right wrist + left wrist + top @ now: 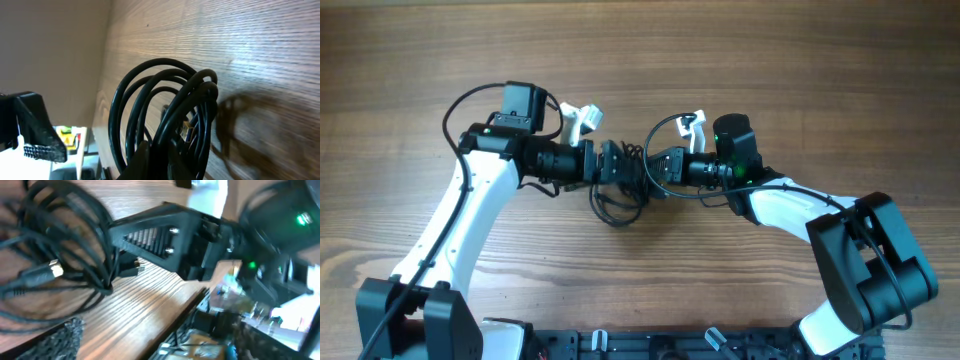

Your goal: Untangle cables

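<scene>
Cables (618, 195) sit bunched right between my two grippers, with part of the bundle sagging above the wooden table (770, 60) just below and in front of my fingertips. My right gripper (642, 170) is closed tight on the cables. From its own camera the black loops (150, 100) fan up and out from between its fingers as one stacked coil, hanging clear of the wood. My left gripper (625, 165) faces it tip to tip. I take its jaws to be spread wide and holding nothing, though the view is poor: only one textured pad (57, 340) shows, low at the frame's edge, and no cord is pressed against it. Ahead of that pad and slightly to one side, the strands cross each other, and a small metal-tipped plug (54, 270) pokes out of the tangle. As for progress, I judge very little is done. No cord lies apart from the others, every loop I can see belongs to the same bundle, and the plug ends in sight are buried among the strands rather than pulled free. What remains is nearly everything: picking out a single strand or plug with my free left fingers, drawing it away from my right grip, and repeating until each cord lies alone.
</scene>
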`<state>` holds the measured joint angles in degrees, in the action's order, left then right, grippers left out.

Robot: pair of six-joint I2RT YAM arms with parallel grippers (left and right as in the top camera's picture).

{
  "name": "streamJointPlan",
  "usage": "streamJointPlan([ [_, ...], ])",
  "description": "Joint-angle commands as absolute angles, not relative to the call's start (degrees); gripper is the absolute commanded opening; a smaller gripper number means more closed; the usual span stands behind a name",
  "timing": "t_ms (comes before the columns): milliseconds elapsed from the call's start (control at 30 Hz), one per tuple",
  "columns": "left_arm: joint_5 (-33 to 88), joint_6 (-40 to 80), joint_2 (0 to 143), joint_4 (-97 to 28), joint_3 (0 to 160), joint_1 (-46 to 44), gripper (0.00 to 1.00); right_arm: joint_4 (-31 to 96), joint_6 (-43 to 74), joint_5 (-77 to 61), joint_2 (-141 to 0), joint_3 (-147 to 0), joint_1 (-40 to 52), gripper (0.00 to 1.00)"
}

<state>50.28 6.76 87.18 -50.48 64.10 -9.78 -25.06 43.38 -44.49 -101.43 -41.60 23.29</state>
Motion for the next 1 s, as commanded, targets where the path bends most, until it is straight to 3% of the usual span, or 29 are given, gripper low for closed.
streamJointPlan([
  [0, 45.8, 15.5, 87.1, -49.8, 64.9, -11.5, 0.88, -25.1, 41.9, -42.8, -102.2, -41.9, 23.6, 0.04],
  [67, 44.0, 18.6, 87.1, -48.5, 64.9, -12.2, 0.45, -24.5, 41.9, -41.8, -102.2, -41.9, 23.6, 0.04],
  [200, 35.0, 32.4, 87.1, -48.4, 64.8, -14.6, 0.27, -24.3, 41.9, -41.8, -102.2, -41.9, 23.6, 0.04],
  [633, 15.9, 54.4, 87.2, -48.2, 64.8, -26.3, 0.28, -23.1, 40.6, -41.8, -102.2, -41.9, 23.6, 0.04],
  [900, 15.9, 59.0, 89.6, -48.2, 64.8, -26.9, 0.2, -23.0, 40.6, -41.8, -102.2, -41.9, 23.6, 0.04],
  [967, 16.0, 60.0, 91.0, -47.9, 64.8, -26.9, 0.14, -23.0, 40.6, -41.8, -102.2, -41.9, 23.6, 0.04],
])
